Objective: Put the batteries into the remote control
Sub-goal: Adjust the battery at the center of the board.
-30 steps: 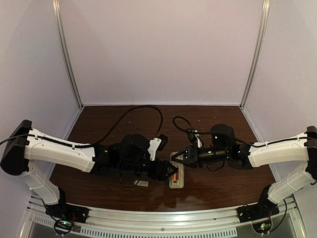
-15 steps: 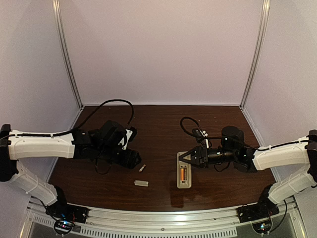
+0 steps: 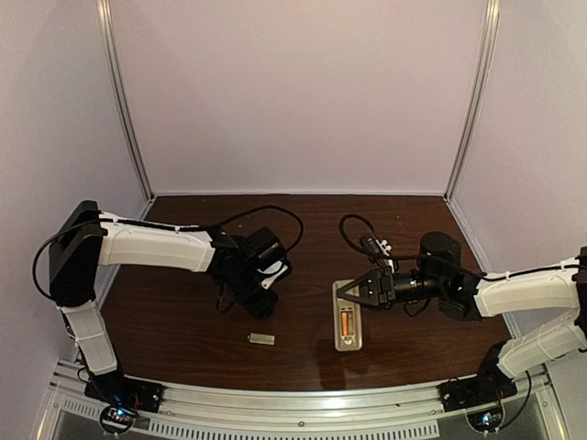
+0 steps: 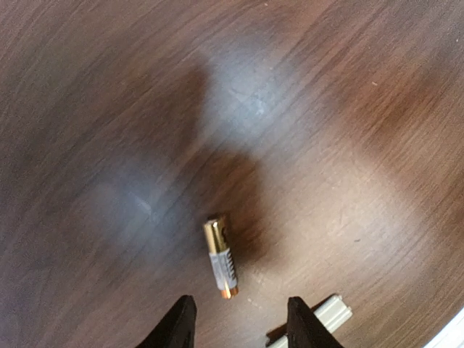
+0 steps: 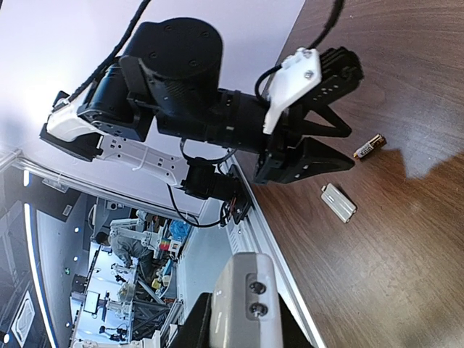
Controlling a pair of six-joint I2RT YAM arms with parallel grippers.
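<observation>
The remote control (image 3: pixel 348 341) is held back-up above the table with one copper-gold battery (image 3: pixel 344 323) in its open bay. My right gripper (image 3: pixel 354 293) is shut on the remote's far end, and the beige end (image 5: pixel 243 297) shows between its fingers. A second battery (image 4: pixel 220 256) lies loose on the wood, just ahead of my open, empty left gripper (image 4: pixel 239 313). The right wrist view shows that battery (image 5: pixel 367 147) beside the left gripper (image 5: pixel 319 161). In the top view the left gripper (image 3: pixel 265 304) hides it.
The small flat pale grey plate (image 3: pixel 261 338) lies near the front edge, just beyond the left fingertips; it also shows in the left wrist view (image 4: pixel 328 316) and right wrist view (image 5: pixel 338 202). Metal frame rail (image 3: pixel 293 417) runs along the front.
My left gripper left the remote, swung out left, then came back over the loose battery. My right gripper has carried the remote a little to the right.
</observation>
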